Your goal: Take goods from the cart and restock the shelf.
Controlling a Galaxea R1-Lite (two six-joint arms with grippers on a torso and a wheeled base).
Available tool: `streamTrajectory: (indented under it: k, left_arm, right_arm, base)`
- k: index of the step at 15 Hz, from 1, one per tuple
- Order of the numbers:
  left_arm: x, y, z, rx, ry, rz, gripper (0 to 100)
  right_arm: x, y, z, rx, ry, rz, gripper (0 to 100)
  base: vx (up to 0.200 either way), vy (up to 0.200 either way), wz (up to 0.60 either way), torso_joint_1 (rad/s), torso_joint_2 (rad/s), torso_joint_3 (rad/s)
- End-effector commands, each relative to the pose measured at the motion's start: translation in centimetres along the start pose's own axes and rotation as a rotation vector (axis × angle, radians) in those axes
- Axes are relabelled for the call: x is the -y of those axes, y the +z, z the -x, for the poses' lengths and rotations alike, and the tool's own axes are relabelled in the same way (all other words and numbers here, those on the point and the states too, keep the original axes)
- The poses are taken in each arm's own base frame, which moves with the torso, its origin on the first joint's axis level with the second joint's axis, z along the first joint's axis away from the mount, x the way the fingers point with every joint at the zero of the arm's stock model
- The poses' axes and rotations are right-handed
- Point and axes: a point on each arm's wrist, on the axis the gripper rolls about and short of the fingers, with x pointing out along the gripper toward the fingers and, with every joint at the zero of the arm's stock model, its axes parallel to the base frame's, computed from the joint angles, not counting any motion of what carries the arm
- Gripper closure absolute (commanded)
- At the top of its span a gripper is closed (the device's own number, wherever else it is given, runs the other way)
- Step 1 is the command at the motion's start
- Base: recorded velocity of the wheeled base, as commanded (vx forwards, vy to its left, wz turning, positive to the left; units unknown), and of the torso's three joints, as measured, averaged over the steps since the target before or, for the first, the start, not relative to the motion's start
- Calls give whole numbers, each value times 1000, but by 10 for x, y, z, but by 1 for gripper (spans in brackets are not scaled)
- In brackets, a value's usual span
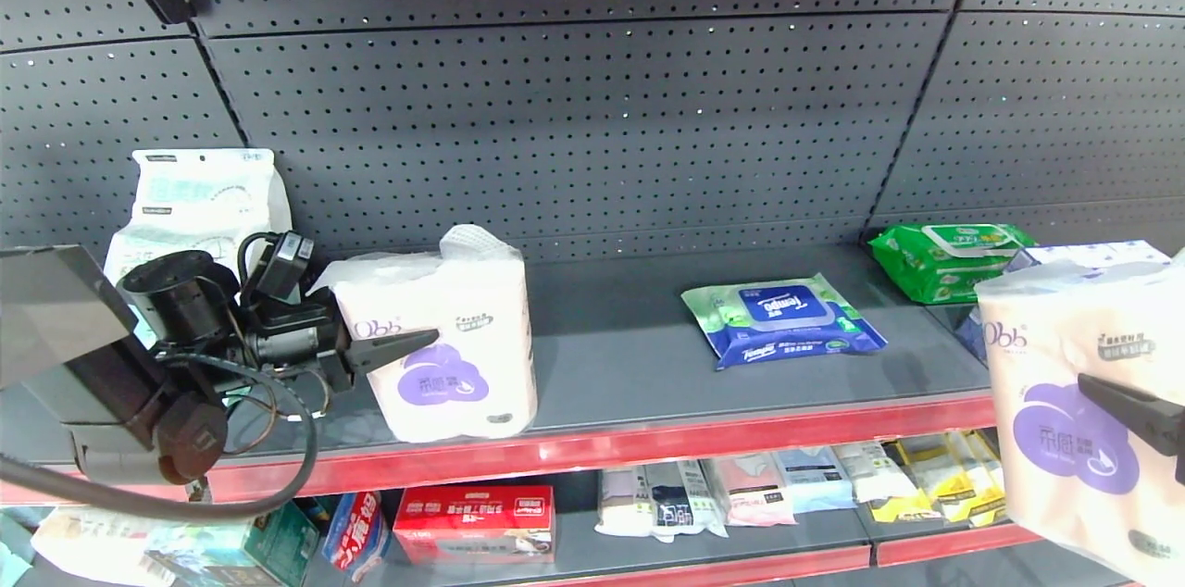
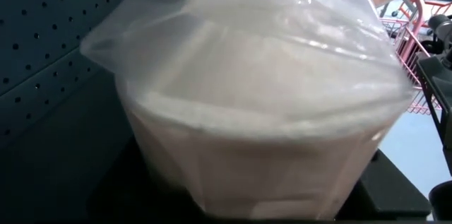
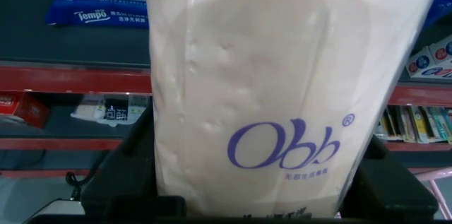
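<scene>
A white toilet paper pack [image 1: 454, 346] with a purple label stands on the left part of the grey shelf [image 1: 629, 355], near its red front edge. My left gripper [image 1: 428, 330] is shut on it, one dark finger [image 1: 393, 348] lying across its front; the same pack [image 2: 261, 111] looms close in the left wrist view. A second identical pack [image 1: 1074, 420] hangs in the air at the far right, in front of the shelf and partly below its level. My right gripper [image 1: 1097, 388] is shut on it, and that pack [image 3: 282, 97] sits between the dark fingers [image 3: 120, 174].
A blue wet-wipe pack [image 1: 782, 318] lies mid-shelf, with a green pack [image 1: 944, 258] and boxes [image 1: 1092, 256] at the right. A tall white bag [image 1: 199, 207] stands behind my left arm. The lower shelf holds a red box [image 1: 474, 522] and several packets. A red cart [image 2: 406, 22] stands behind.
</scene>
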Motion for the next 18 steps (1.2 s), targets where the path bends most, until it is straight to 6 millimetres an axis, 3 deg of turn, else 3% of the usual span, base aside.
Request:
streamTrajectory:
  k: [1,9,12,18]
  left_arm:
    - [0,0,0,1,0,-7,100]
    - [-6,7,0,12,29,-50,100]
    - [-4,4,1,7,22,-32,100]
    - [7,2,4,-3,16,-2,100]
  right_arm:
    - [0,0,0,1,2,0,100]
    - [0,-1,0,-2,3,-1,100]
    - [-2,-13,0,-38,-4,-6,100]
    - [-1,-10,-1,-36,-14,-5,100]
  base:
    - [0,0,0,0,0,0]
    - [0,0,0,0,0,0]
    - [0,0,0,0,0,0]
    - [0,0,0,0,0,0]
